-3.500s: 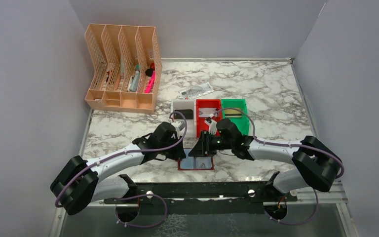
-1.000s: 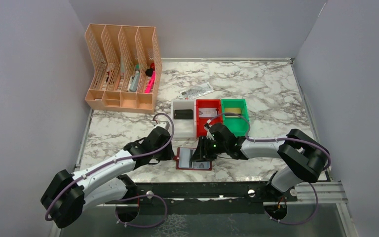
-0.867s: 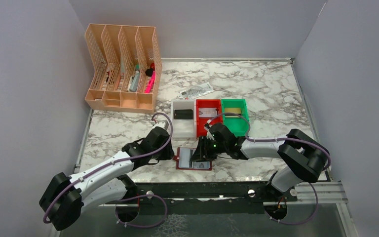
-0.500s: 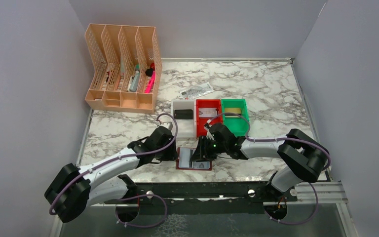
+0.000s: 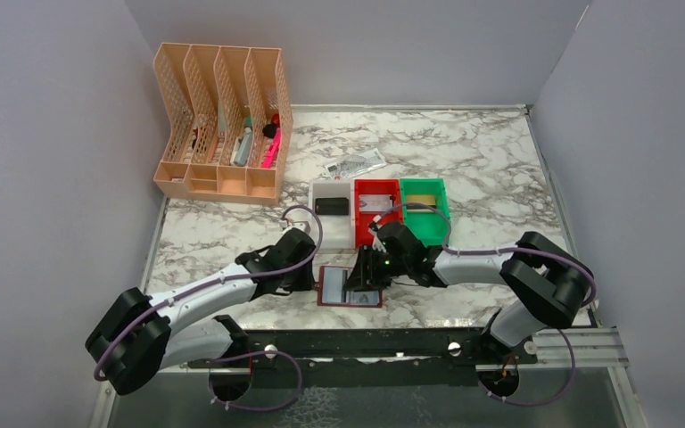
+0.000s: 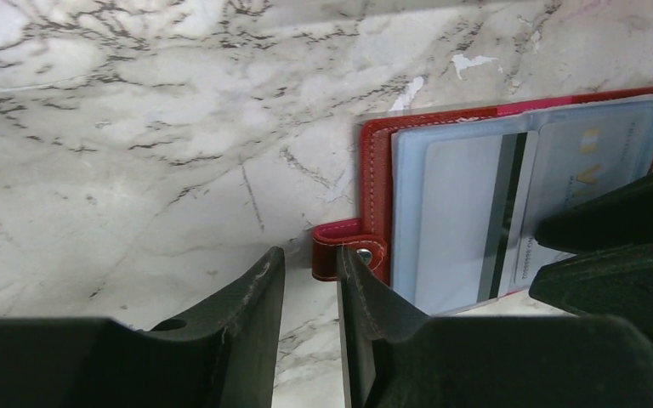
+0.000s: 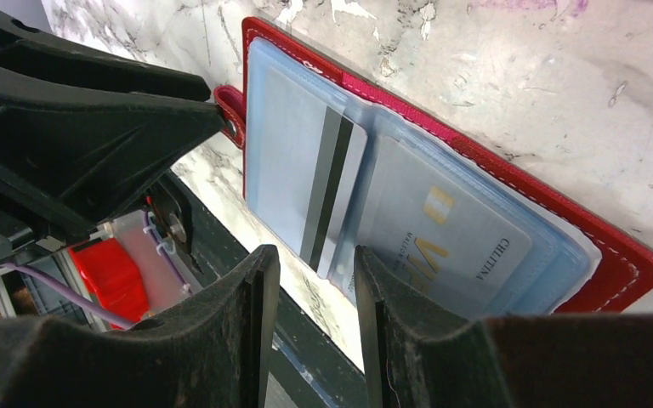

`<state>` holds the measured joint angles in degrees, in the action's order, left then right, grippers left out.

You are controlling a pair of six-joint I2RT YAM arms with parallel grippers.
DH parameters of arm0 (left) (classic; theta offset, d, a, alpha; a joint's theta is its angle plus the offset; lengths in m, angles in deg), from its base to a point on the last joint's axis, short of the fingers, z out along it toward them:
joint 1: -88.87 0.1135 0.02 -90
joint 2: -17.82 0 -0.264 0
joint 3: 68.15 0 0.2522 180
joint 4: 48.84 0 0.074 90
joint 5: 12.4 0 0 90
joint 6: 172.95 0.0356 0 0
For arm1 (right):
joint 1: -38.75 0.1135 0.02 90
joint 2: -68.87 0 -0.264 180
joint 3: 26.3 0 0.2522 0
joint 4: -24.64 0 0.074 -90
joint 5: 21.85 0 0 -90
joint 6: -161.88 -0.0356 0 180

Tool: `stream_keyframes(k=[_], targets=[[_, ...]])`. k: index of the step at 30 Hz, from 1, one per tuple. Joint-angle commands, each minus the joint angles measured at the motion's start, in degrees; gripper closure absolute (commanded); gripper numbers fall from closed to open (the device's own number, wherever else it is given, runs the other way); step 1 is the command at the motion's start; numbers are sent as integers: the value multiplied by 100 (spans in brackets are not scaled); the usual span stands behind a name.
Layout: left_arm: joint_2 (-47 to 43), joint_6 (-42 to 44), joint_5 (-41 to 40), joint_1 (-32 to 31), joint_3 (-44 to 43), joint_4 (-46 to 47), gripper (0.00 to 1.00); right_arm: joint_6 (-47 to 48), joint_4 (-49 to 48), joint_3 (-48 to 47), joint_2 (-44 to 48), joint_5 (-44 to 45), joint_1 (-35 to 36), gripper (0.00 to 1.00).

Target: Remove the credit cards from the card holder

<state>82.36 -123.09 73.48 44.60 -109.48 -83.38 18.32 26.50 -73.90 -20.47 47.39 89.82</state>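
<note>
**Maroon card holder, lying open, two cards in its sleeves**

- **Location.** The card holder [image 5: 339, 292] lies flat on the marbled tabletop [image 5: 482, 160] at 6 o'clock, near the front edge, between the two end effectors.
- **Contents.** Bluish-clear sleeves hold two credit cards.
  - The striped card [image 7: 327, 191] is pale with a black magnetic stripe, and one end pokes out of its sleeve.
  - The gold-lettered card [image 7: 451, 229] reads "CHLITINA" in small print. A finer line beside that and the large gold letters are not fully legible.
- **Tab.** A snap tab [image 6: 357, 236] juts from the holder's 9 o'clock edge.
- **Left end effector** [image 6: 309, 259]. The jaws are narrowly parted and tabletop shows in the gap. One fingertip sits at the tab. I cannot tell whether the tab is pinched.
- **Right end effector** [image 7: 315, 259]. It is released, with the jaws apart over the holder's 3 o'clock half. The striped card's free end is in line with the gap.
- **Bins, just toward 12 o'clock of the holder.**
  - The white bin [image 5: 317, 192] holds a black card [image 5: 332, 206].
  - The red bin [image 5: 361, 187] holds a pale card [image 5: 376, 203].
  - The green bin [image 5: 441, 189] holds a gold card [image 5: 422, 201].
- **Other items.** A white printed tag [image 5: 354, 164] lies beyond the bins, its print too small to read. A peach file organiser [image 5: 223, 125] stands at 10 o'clock.
</note>
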Motion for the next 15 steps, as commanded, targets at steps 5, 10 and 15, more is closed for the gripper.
stream_keyframes(k=[5,10,15], targets=[[-393,50,-278,3,-191,-369,64,10,124,-155,-128,142,52,57],[-739,155,-163,0,-343,-217,61,38,159,-192,-99,157,52,57],[-893,313,269,0,-232,196,52,0,118,-187,-131,153,52,57]])
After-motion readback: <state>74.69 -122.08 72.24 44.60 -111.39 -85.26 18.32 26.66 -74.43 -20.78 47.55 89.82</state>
